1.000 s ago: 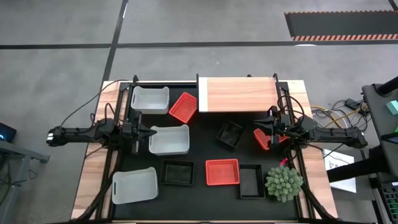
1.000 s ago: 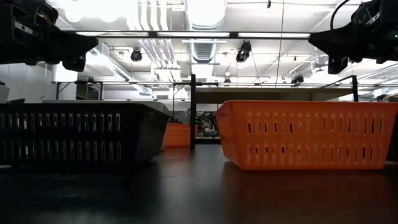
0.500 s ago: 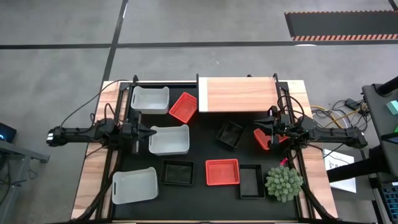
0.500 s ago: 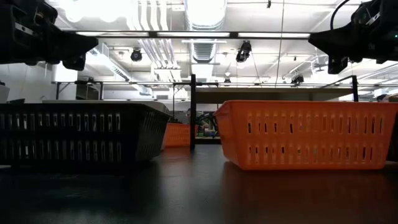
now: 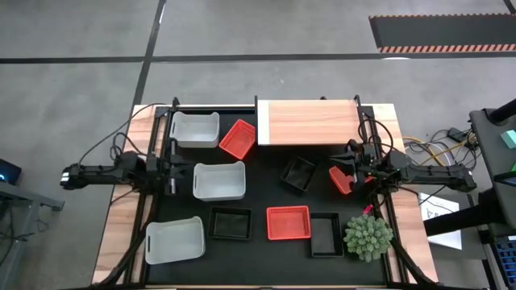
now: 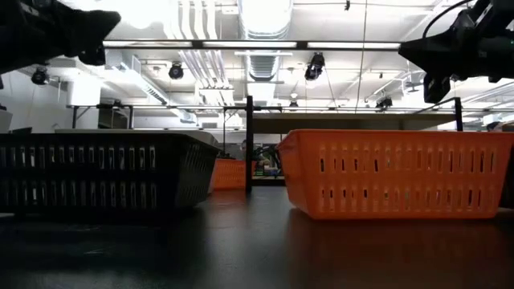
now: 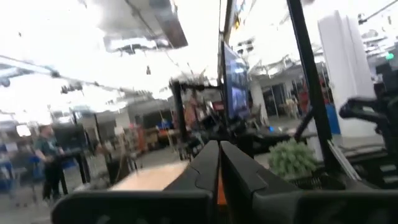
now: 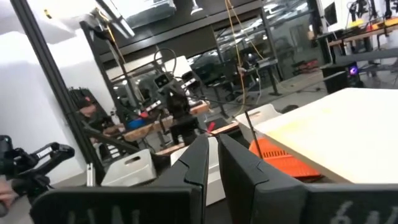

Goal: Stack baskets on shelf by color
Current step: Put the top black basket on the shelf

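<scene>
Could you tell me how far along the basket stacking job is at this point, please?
Nothing looks done yet: the shelf is bare. All baskets sit on the mat, among them a white basket, a red-orange basket and a black basket. Nothing is in hand: the left gripper and right gripper are shut and empty. Every basket remains to be stacked.

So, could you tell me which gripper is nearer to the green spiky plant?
The right one. The right gripper hangs over the mat just beyond the plant, on the same side of the table. The left gripper is far across, beside the middle white basket.
</scene>
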### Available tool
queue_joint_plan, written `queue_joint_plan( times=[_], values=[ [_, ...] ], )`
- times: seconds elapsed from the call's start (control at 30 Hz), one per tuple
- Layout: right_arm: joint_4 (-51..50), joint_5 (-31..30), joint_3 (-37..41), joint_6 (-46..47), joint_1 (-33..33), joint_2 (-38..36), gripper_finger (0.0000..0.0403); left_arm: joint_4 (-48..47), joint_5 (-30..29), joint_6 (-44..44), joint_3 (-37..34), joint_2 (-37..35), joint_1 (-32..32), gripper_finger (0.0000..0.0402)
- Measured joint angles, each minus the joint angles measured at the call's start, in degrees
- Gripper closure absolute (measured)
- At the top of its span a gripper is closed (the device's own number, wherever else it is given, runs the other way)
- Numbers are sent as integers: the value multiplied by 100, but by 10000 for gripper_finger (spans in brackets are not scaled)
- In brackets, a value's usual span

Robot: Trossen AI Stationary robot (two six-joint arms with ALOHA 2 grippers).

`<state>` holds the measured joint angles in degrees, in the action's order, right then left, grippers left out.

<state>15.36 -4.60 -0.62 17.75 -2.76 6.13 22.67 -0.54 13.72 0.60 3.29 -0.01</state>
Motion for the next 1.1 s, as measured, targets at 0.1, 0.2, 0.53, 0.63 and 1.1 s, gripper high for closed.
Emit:
queue_joint_plan(
  times=[0.1, 0.2, 0.53, 0.63, 1.1],
  values=[
    [14, -2, 0, -201, 0, 0, 374, 566, 0, 368, 5, -4, 0, 402],
    [14, -4, 0, -227, 0, 1, 374, 1199, -2, 808, -4, -4, 0, 402],
    [312, -742, 0, -271, -5, 78, 375, 2518, -4, 1089, 2, -4, 0, 402],
    [815, -630, 0, -550, 0, 318, 375, 2724, -4, 1067, 2, -6, 0, 402],
    [1653, 633, -1474, -2240, 164, 2424, 376, 2787, -44, 1173, 2, 9, 0, 402]
  ],
)
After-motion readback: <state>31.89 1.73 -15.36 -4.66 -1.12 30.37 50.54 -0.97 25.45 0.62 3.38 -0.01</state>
